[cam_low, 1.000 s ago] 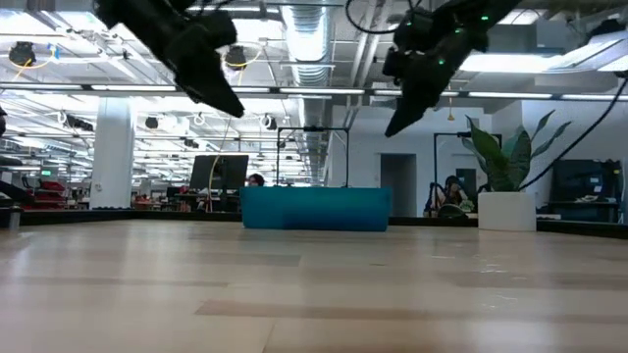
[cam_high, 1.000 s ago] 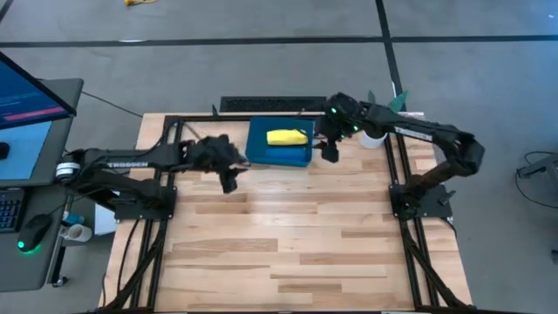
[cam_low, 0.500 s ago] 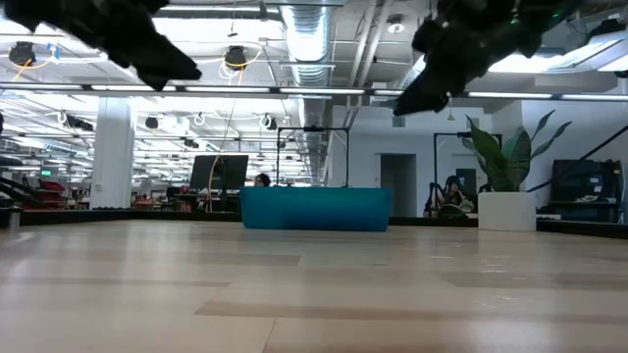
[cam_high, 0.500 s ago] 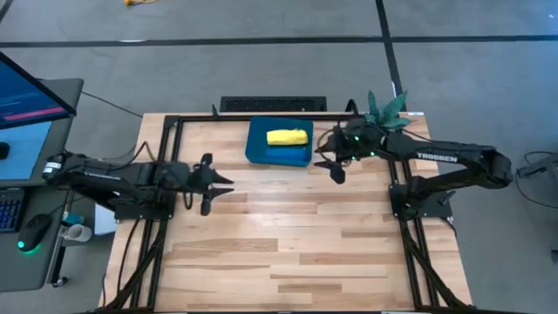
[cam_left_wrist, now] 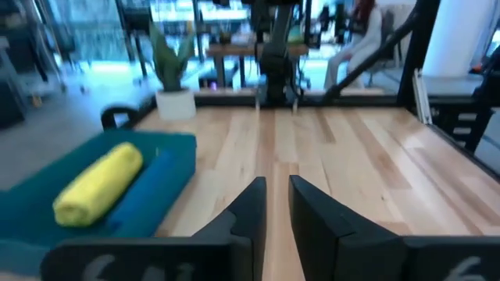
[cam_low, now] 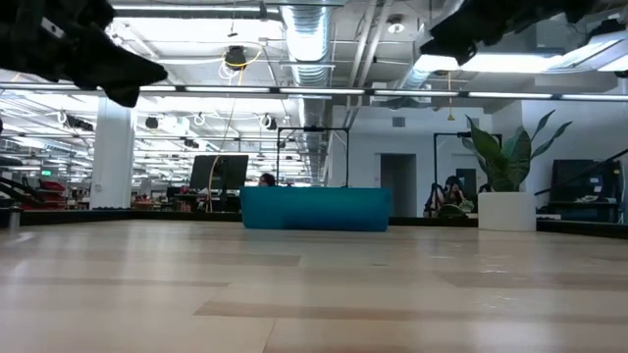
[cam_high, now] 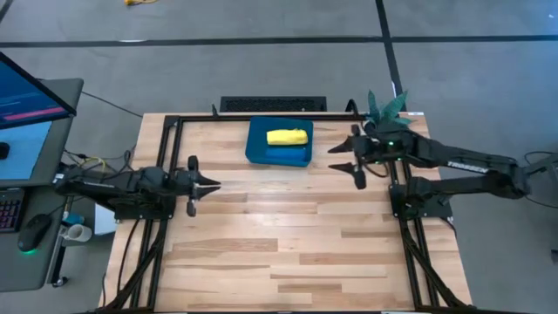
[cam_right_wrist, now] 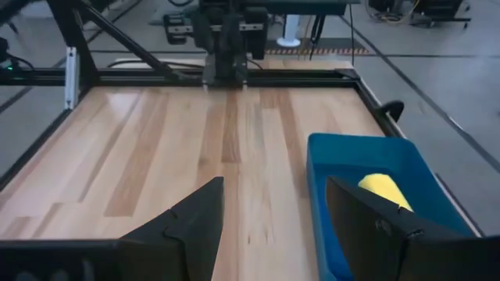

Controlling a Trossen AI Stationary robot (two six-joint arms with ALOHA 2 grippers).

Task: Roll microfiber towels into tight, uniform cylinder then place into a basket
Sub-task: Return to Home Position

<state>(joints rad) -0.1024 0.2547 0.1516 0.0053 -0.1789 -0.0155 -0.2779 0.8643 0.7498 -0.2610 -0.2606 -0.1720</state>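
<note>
1. High view: even, diffuse overhead light. Table (cam_high: 288, 235) bright, with no hard shadows under the left gripper (cam_high: 214, 184) or right gripper (cam_high: 333, 157).
2. Monitor (cam_high: 26, 96), outboard of the left gripper, glows on its own.
3. Low view: ceiling strip lights (cam_low: 294, 90) sit behind both grippers, which show only as black silhouettes.
4. Left wrist view: room beyond the gripper washed out bright. Yellow towel (cam_left_wrist: 98, 183) beside it well lit.
5. Right wrist view: pale sheen on the boards ahead. Fingers (cam_right_wrist: 195, 218) dark and underlit. Basket (cam_right_wrist: 319, 168) wall shaded inside.

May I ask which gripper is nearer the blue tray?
Right. The right gripper hovers beside the blue tray, at its right wall; the left gripper is farther, off its near-left corner.
</note>
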